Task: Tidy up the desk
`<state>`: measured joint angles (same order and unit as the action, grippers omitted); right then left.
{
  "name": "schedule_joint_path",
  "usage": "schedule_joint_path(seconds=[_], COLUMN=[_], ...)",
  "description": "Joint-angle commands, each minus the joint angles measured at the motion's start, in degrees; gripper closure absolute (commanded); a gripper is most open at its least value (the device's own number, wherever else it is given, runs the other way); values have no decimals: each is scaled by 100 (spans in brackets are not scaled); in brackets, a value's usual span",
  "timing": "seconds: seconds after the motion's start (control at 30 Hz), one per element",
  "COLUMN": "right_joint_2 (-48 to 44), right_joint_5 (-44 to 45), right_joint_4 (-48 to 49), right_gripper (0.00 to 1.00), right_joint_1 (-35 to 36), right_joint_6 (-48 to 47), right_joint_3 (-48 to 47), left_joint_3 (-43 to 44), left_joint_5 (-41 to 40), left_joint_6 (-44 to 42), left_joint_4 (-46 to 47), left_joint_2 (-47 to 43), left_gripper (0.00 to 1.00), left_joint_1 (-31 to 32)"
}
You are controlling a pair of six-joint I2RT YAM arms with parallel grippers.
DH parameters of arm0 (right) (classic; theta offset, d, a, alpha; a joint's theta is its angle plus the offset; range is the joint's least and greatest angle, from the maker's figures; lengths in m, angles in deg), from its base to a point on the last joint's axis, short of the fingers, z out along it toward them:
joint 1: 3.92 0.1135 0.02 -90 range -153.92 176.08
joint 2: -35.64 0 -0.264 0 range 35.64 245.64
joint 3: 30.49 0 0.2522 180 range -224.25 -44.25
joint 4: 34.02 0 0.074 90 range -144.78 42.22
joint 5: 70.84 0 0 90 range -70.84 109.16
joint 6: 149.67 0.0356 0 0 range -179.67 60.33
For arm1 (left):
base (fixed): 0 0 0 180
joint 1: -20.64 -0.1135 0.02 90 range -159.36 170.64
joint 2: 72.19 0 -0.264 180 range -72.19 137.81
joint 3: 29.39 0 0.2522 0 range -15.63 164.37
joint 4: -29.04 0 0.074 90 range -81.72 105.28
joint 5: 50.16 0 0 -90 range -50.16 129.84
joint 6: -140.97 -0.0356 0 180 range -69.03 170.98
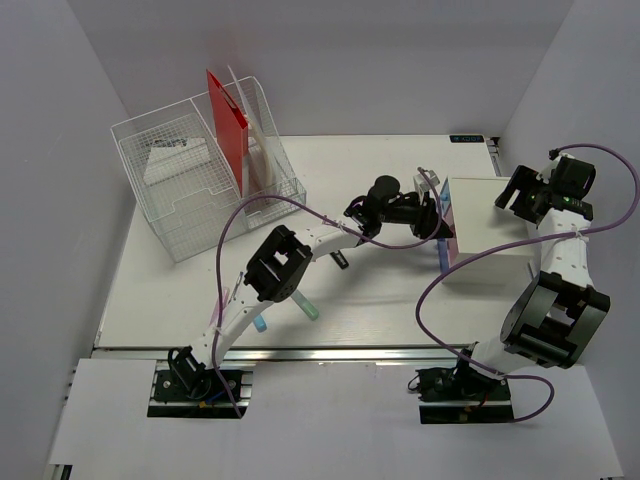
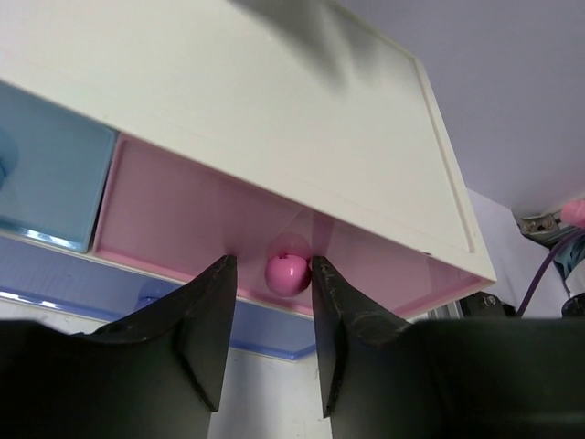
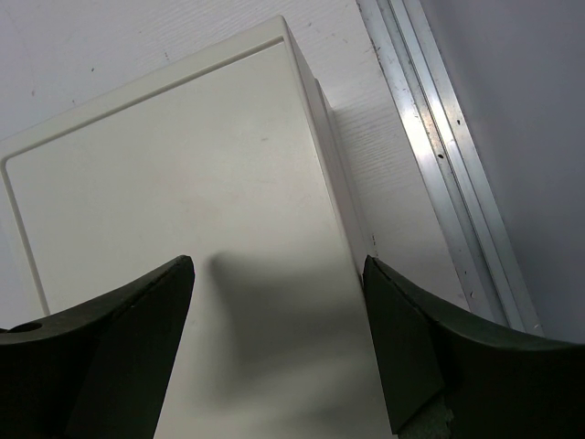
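step: left claw [image 2: 271, 274] brackets the pink knob [image 2: 287, 273] of the pink drawer [image 2: 183, 219]; centre it, pinch, pull straight out.
left claw: fingers apart, flanking the knob, no contact seen.
right claw [image 3: 274, 302]: spread wide above the white drawer box [image 3: 183, 201]; steady it.
surface [image 1: 200, 290]: fills frame centre, beneath both claws.
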<state>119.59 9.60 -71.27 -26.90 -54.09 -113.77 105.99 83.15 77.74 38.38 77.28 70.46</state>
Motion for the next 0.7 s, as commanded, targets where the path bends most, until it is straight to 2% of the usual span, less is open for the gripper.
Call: schedule_joint_path(seconds=[0.0, 0.03, 0.07, 0.23, 0.27, 0.3, 0.4, 0.67], right_joint_2=[-212, -203, -203, -211, -212, -194, -159, -1], right_joint_5=[-309, -318, -301, -274, -239, -213, -90, 446], right_joint_4=[-60, -60, -60, -77, -77, -86, -130, -306], right_gripper=[21, 21, 21, 21, 21, 21, 22, 26], right_joint_1=[39, 39, 39, 39, 39, 39, 39, 39], right_joint_6=[74, 57, 57, 57, 57, 57, 57, 4], right_joint_3=[26, 17, 17, 8, 17, 8, -9, -88], left_joint_3=[-16, -16, -7, -24, -59, -95, -349, -1597], left_joint_5=[-34, -24, -16, 133, 160, 178, 309, 389], left_joint_6=[-145, -145, -154, -145, -136, -154, -233, -391], left_joint_4=[19, 29, 20, 64, 73, 73, 90, 240], left_joint_2=[-586, -577, -577, -586, -603, -612, -752, -1622], left_gripper=[52, 55, 63, 69, 73, 83, 91, 94], left_joint_1=[80, 80, 89, 89, 80, 89, 45, -289])
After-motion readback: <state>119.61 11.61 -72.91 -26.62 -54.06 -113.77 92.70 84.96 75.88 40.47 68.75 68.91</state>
